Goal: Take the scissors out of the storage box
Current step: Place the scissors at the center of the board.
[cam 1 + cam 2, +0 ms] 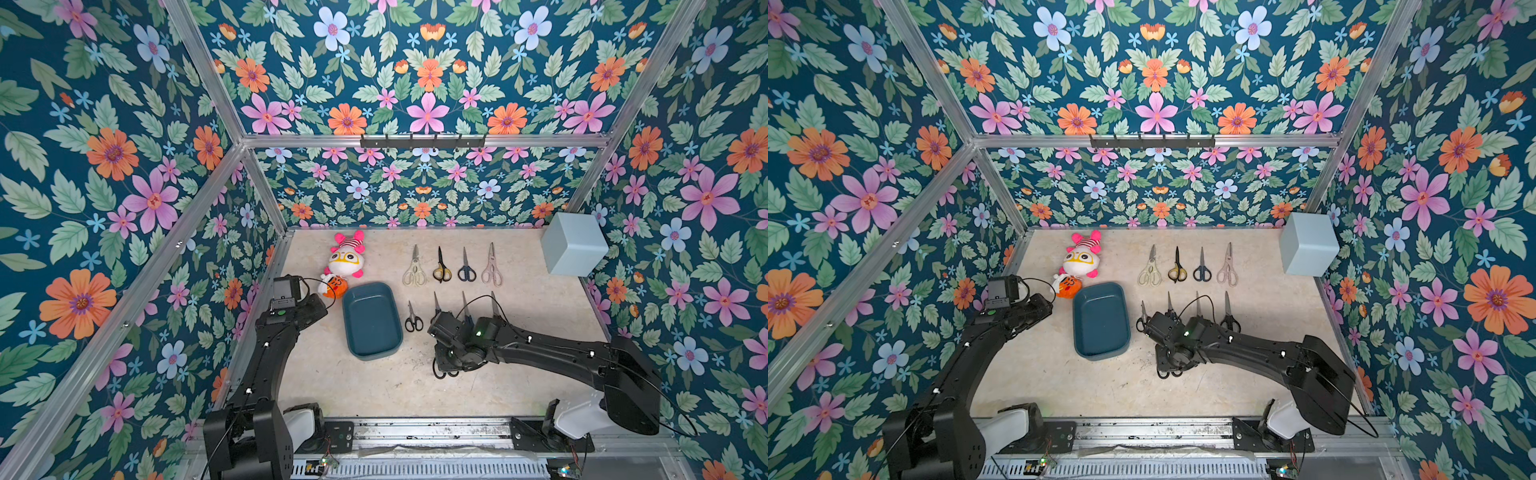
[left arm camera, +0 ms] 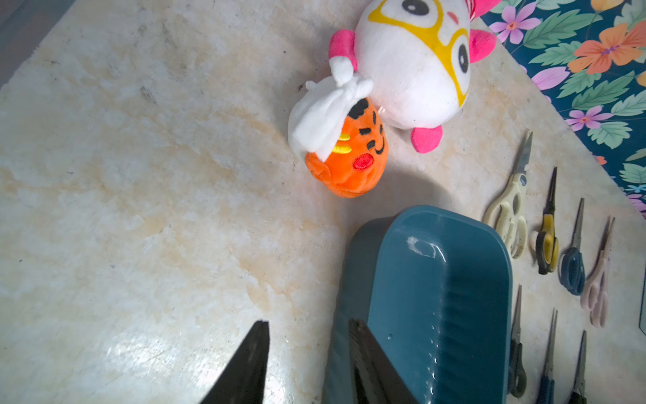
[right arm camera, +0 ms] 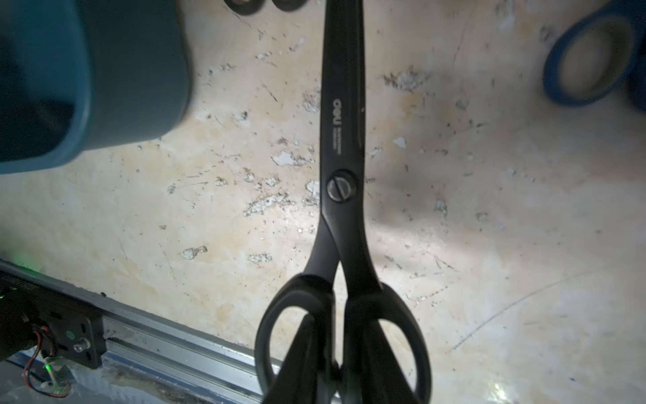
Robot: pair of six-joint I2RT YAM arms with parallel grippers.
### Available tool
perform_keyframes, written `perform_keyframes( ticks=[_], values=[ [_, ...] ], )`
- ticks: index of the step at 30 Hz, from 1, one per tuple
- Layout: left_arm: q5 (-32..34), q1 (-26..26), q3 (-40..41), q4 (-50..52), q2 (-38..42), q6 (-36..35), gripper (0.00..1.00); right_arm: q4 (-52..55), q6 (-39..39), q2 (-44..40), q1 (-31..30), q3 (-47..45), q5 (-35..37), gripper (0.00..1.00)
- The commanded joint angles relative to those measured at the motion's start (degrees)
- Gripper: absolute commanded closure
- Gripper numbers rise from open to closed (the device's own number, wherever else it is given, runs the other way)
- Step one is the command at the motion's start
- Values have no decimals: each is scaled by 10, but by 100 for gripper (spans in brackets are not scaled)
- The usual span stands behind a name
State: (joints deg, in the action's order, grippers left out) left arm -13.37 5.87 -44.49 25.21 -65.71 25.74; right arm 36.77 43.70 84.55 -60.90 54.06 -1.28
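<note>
The dark teal storage box (image 1: 371,320) (image 1: 1100,320) stands with nothing in it. My right gripper (image 3: 341,325) (image 1: 446,362) is shut on the handles of a large black pair of scissors (image 3: 342,147), whose loops (image 1: 444,372) show under the wrist. Four scissors lie in a back row: cream (image 1: 414,268), yellow-black (image 1: 441,269), navy (image 1: 466,269), pale pink (image 1: 492,269). A small black pair (image 1: 413,320) starts a nearer row; my right arm partly hides the others. My left gripper (image 2: 309,332) (image 1: 323,309) is open at the box's left wall (image 2: 341,280).
Two plush toys, a white-and-pink one (image 1: 347,259) and an orange one (image 1: 334,286), lie just behind the box's left corner. A pale grey-blue cube (image 1: 573,245) stands at the back right. An aluminium rail (image 1: 415,430) runs along the front edge. Flowered walls close in three sides.
</note>
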Motion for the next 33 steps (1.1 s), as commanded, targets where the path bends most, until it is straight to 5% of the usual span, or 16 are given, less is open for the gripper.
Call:
perform_keyframes(
  ticks=[1, 7, 20, 33],
  values=[
    [15, -1, -1, -18, 4, 1, 56, -84, 32, -15, 0, -43, -28, 100],
    [34, -1, 3, -36, 2, 1, 55, -126, 59, -7, -1, -96, -48, 100],
    [49, -1, 5, -50, 0, 5, 55, -32, 59, 83, 4, -12, -50, 100],
    [69, 0, 5, -57, 18, -30, 48, 6, 53, 52, 7, 38, 31, 61]
  ],
)
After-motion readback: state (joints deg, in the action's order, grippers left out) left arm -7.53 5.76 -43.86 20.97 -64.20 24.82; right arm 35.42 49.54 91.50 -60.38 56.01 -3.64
